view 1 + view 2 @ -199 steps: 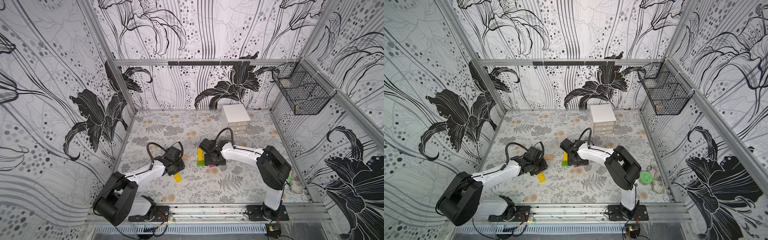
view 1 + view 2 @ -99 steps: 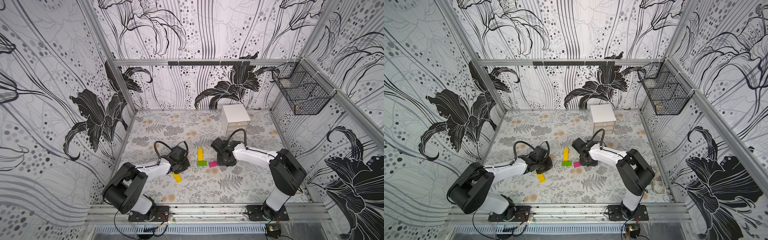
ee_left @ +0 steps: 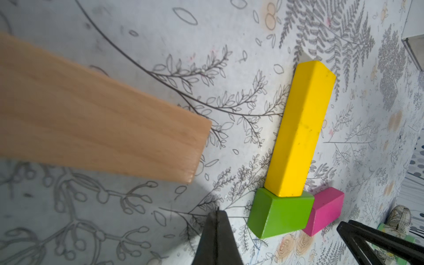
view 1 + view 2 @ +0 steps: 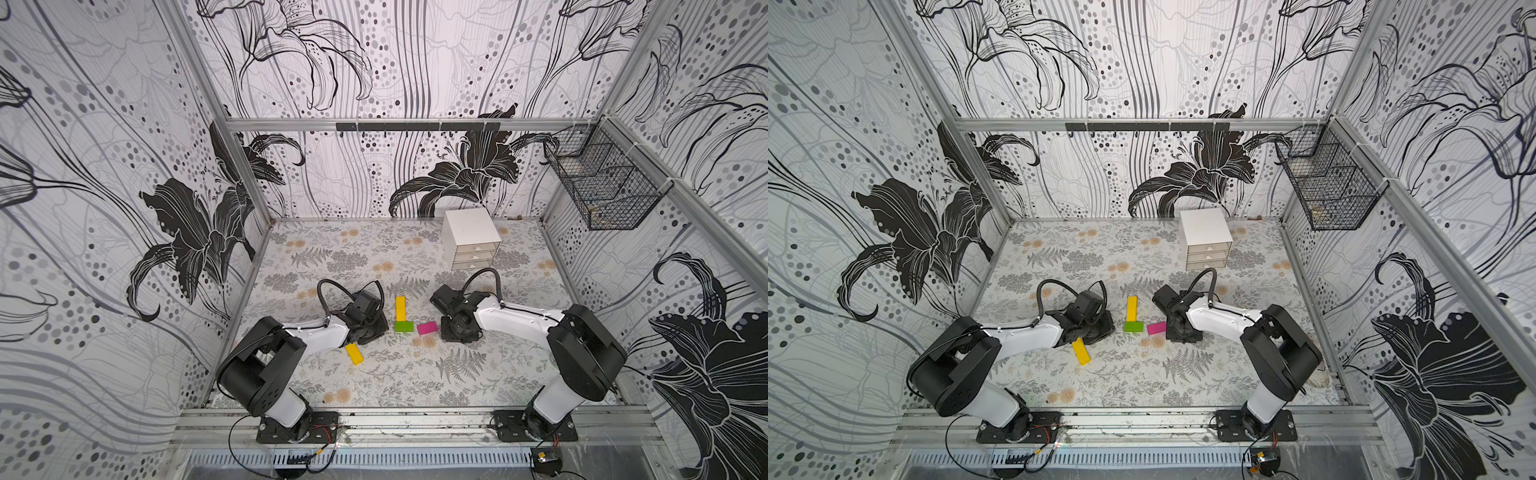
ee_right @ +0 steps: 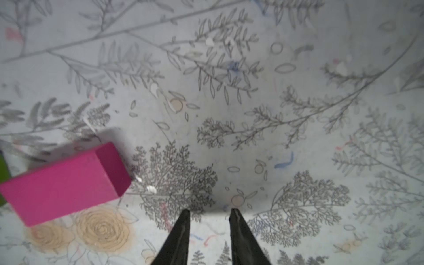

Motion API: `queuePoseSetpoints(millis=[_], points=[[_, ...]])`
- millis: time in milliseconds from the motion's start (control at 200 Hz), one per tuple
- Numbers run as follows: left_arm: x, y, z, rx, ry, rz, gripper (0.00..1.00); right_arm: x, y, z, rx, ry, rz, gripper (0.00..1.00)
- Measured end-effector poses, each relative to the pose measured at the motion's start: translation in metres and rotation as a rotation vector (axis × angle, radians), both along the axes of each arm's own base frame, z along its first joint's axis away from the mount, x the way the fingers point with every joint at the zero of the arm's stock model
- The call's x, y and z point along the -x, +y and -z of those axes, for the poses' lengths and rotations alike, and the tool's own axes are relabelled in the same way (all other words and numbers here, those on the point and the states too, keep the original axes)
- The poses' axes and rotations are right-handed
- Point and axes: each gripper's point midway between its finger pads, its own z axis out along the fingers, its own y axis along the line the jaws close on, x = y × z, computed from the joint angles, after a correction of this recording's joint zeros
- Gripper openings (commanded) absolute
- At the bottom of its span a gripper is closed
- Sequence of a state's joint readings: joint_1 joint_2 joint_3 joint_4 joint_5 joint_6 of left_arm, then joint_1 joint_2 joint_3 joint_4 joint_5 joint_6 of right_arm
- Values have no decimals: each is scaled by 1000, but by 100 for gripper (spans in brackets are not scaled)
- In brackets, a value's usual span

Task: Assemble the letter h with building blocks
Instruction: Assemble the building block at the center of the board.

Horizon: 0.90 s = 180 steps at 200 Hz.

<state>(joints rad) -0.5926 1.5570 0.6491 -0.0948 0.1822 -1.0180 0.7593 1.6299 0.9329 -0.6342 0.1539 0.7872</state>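
Your left claw [image 3: 215, 229] is closed, gripping nothing. Your right claw [image 5: 210, 212] stands narrowly parted over the worktop [image 4: 415, 374], near the magenta block [image 4: 427, 328]. One yellow block [image 4: 400, 308] lies end-on against the green block [image 4: 404, 326], with the magenta block just beside the green. The second yellow block [image 4: 353, 354] lies apart by the left arm [image 4: 316, 332]. The tan wood block [image 3: 91, 121] lies near the left claw.

Bare, matt wood grain is being shown by the tan block [image 3: 96, 119]. Smooth, faintly glossy paint is being shown by the yellow block [image 3: 298, 128], the green block [image 3: 280, 215] and the magenta block [image 5: 62, 183]. The worktop [image 5: 252, 103] is being seen as a matt printed sheet, scuffed and stained with pen marks.
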Motion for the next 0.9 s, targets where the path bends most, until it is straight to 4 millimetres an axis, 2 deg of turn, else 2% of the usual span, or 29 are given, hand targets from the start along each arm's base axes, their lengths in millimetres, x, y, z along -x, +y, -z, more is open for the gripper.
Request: queuePoseSetpoints(millis=[150,235,526,901], points=[[5,-13,0,16,-7,29,0,20,11,-2,-16,-5,-31,30],[4,-17,0,25,-10,31,0,24,17,-2,-25,-9,-37,29],[1,-20,0,35,-15,28,0,27,24,-3,-37,-13,-34,29],[-3,-25,0,43,-21,31,0,20,51,-1,-61,-16,-68,28]])
